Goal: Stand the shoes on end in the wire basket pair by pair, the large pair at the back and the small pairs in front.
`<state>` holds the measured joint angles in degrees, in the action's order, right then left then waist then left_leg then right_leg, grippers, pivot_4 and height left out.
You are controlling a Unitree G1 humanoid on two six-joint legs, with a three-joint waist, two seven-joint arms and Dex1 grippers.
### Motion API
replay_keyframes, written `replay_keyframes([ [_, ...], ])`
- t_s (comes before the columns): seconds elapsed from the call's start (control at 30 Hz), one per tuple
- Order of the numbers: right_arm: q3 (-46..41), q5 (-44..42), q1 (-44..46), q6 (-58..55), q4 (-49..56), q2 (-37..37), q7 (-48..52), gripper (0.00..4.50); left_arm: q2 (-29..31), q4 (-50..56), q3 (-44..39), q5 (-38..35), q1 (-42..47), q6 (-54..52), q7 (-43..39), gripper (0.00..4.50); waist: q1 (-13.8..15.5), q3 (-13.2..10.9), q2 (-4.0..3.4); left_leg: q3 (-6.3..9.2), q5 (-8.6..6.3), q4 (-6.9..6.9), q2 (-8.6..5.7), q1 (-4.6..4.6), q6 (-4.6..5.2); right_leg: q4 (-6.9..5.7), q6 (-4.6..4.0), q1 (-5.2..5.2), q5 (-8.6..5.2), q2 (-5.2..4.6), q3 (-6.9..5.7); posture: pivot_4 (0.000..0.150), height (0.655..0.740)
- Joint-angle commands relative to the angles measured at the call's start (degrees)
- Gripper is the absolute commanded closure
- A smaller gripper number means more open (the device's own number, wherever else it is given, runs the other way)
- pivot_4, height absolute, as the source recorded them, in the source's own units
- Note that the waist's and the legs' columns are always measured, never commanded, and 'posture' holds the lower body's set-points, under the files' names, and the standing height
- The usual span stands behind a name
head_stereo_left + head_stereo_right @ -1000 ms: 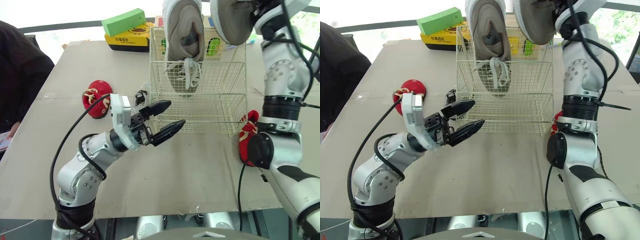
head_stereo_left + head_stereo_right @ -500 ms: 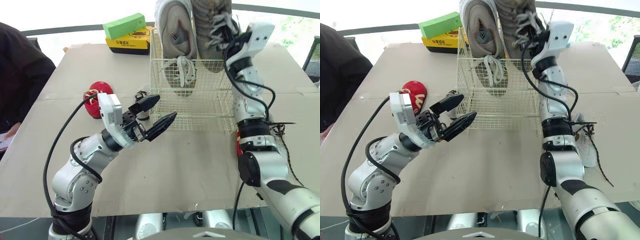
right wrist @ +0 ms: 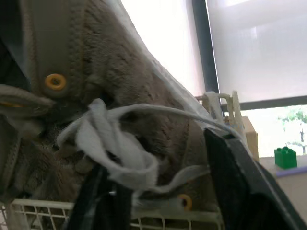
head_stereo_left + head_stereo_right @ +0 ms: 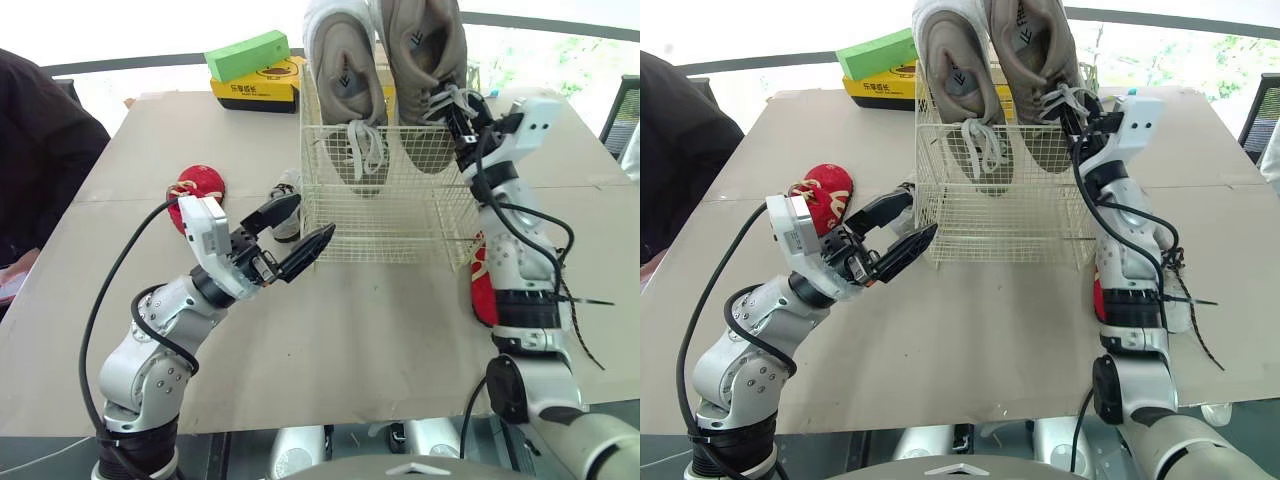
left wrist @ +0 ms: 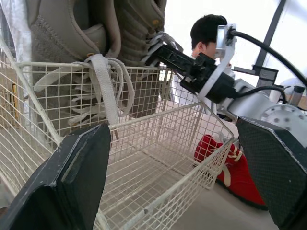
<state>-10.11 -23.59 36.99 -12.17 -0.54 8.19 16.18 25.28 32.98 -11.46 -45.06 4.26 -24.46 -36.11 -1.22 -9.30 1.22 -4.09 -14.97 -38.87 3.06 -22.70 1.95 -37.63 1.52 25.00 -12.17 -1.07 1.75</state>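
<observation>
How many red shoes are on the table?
2. One red shoe lies left of the basket; the other red shoe lies right of it. More may be hidden.

Large shoes (image 4: 345, 75) stand side by side in the wire basket (image 4: 400, 235).

Head stereo pair: mounted high, facing forward and down over the table (image 4: 400, 330); both eyes share the wire basket (image 4: 390, 215). Left wrist view: low, near the basket's front wall, looking through the mesh. Right wrist view: very close to a grey shoe (image 3: 129, 81) at the basket rim; all views share it.
</observation>
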Motion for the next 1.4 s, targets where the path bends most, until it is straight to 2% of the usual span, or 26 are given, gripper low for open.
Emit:
replay_keyframes([
  [0.03,0.8,-3.5,-3.9,-8.3,10.3,2.9,0.5,0.70,-0.5,-0.1,-2.7,-1.1,0.2,1.3,1.9,0.00,0.1,0.0,0.00,0.00,0.00,0.01,0.00,0.00,0.00,0.00,0.00,0.01,0.00,0.01,0.00,0.150,0.7400],
  [0.07,1.1,-3.6,-5.1,-10.0,12.5,4.3,0.8,0.20,-0.6,-0.5,-3.2,-1.3,0.3,1.3,2.4,0.00,0.1,0.0,0.00,0.00,0.00,0.03,0.01,0.01,0.00,0.01,0.00,0.01,0.00,0.02,0.00,0.150,0.7400],
  [0.1,1.4,-3.5,-6.7,-11.4,14.9,6.1,1.7,0.09,-0.7,-1.4,-3.7,-1.0,0.7,1.1,3.3,0.00,0.2,0.0,0.00,-0.01,0.00,0.03,0.00,0.00,0.00,0.01,0.00,0.02,-0.01,0.03,0.00,0.150,0.7400],
  [0.23,1.8,-4.8,-11.0,-15.6,21.9,12.9,5.9,0.09,-1.0,-4.8,-5.7,-0.6,1.8,0.7,6.4,0.00,0.2,0.0,0.01,-0.03,0.00,0.04,-0.01,-0.02,0.00,0.05,0.04,0.03,-0.03,0.03,0.02,0.150,0.7400],
  [0.37,1.9,-6.2,-14.1,-18.0,27.1,20.2,11.8,0.09,0.2,-9.0,-6.0,4.8,2.6,1.9,9.2,0.00,0.2,-0.1,0.02,-0.05,-0.01,0.06,-0.08,-0.03,0.01,0.11,0.14,0.05,-0.09,0.08,0.01,0.150,0.7400],
  [0.5,-1.0,-14.6,-20.5,-19.7,36.9,29.4,23.4,0.09,2.0,-13.6,-5.6,10.8,4.7,0.3,13.9,0.00,0.6,-0.1,0.06,-0.03,0.00,0.31,-0.19,-0.05,0.01,0.30,0.17,0.06,-0.11,0.07,-0.08,0.150,0.7400],
  [0.63,-5.6,-23.7,-26.7,-22.2,43.9,35.3,28.5,0.09,3.8,-16.8,-2.4,15.1,6.1,-1.2,13.8,0.00,0.6,-0.2,0.16,0.04,-0.01,0.50,-0.13,-0.13,0.01,0.63,0.13,0.05,-0.04,0.06,-0.13,0.150,0.7400],
  [0.73,-8.3,-27.8,-30.5,-23.2,47.2,37.7,28.7,0.09,3.7,-18.3,0.5,16.3,7.4,-1.9,11.9,0.00,0.5,-0.2,0.30,0.03,-0.03,0.52,-0.02,-0.18,0.04,0.82,0.20,0.02,0.08,0.03,-0.13,0.150,0.7400],
  [1.03,-11.7,-29.3,-38.7,-21.8,52.3,38.1,26.0,0.09,-0.6,-30.8,8.1,24.4,14.2,0.8,12.1,0.00,0.8,-0.3,0.55,0.02,-0.04,0.47,-0.16,-0.16,0.05,0.82,0.11,-0.02,-0.02,0.04,-0.13,0.150,0.7400],
  [1.1,-12.4,-29.4,-40.4,-21.1,53.4,38.0,26.0,0.00,-1.3,-33.1,7.9,25.6,14.6,1.4,12.3,0.54,1.0,-0.3,0.53,0.02,-0.04,0.46,-0.18,-0.15,0.05,0.81,0.09,-0.04,0.00,0.03,-0.16,0.150,0.7400],
  [1.17,-12.7,-29.6,-41.7,-20.4,54.1,37.9,25.9,0.00,-1.7,-33.7,7.5,25.9,14.4,2.4,11.7,1.31,1.2,-0.2,0.55,0.03,-0.04,0.47,-0.20,-0.13,0.05,0.81,0.16,-0.06,0.04,0.01,-0.17,0.150,0.7400],
  [1.23,-12.0,-29.0,-42.5,-19.7,54.4,37.6,25.7,0.00,-2.1,-32.9,6.3,25.5,13.8,4.7,11.1,2.11,1.3,-0.2,0.56,0.04,-0.04,0.46,-0.20,-0.11,0.05,0.81,0.15,-0.09,0.04,-0.01,-0.18,0.150,0.7400],
  [1.3,-11.0,-28.4,-43.0,-19.0,54.5,37.3,25.5,0.00,-2.6,-31.6,4.2,24.3,12.7,7.5,10.5,3.15,1.2,-0.2,0.59,0.05,-0.04,0.46,-0.20,-0.11,0.05,0.82,0.15,-0.09,0.04,-0.04,-0.14,0.150,0.7400],
  [1.4,-9.7,-27.7,-42.8,-18.3,54.1,36.9,25.3,0.00,-2.4,-28.7,1.1,23.6,9.5,9.6,10.8,4.31,0.7,-0.2,0.63,0.02,-0.04,0.46,-0.02,-0.12,0.06,0.83,0.19,-0.07,0.09,-0.04,-0.13,0.150,0.7400],
])
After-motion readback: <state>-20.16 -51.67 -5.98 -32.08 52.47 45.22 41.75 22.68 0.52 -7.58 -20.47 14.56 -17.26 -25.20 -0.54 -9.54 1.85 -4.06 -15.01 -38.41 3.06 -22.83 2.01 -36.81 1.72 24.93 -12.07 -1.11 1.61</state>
